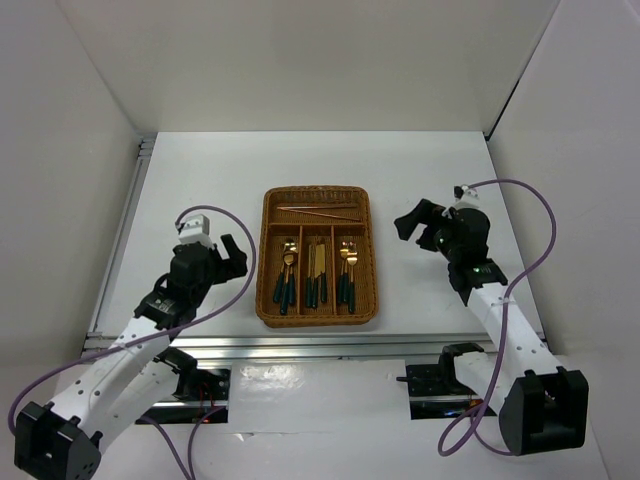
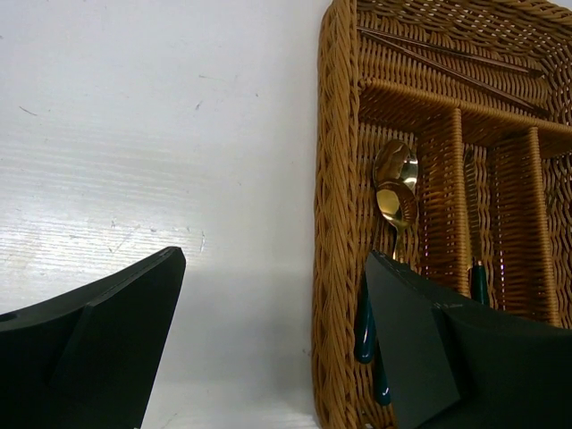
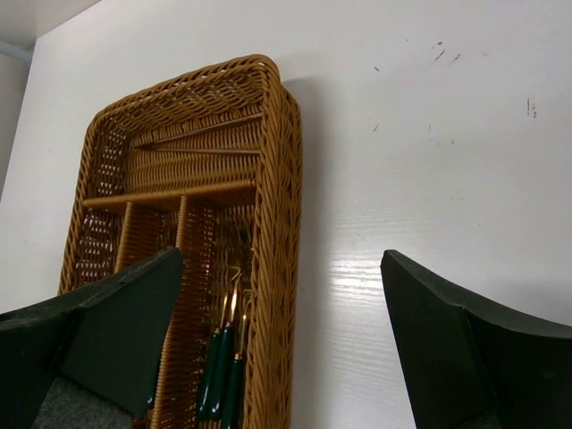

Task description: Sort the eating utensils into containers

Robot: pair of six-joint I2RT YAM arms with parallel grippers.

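Spoons (image 1: 286, 276), knives (image 1: 316, 274) and forks (image 1: 347, 268) lie in the long slots of the tray (image 1: 318, 321), chopsticks (image 1: 318, 209) in the cross slot, so I think the left gripper (image 1: 228, 256) and right gripper (image 1: 416, 228), both wide open and empty, should only retreat without brushing the rim.

White table (image 1: 200, 190), faintly scuffed, one brown wicker tray (image 1: 268, 262) laid flat at its middle, utensils held inside the tray's slots.

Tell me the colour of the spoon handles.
Dark green; the spoon handles show best in the top external view.
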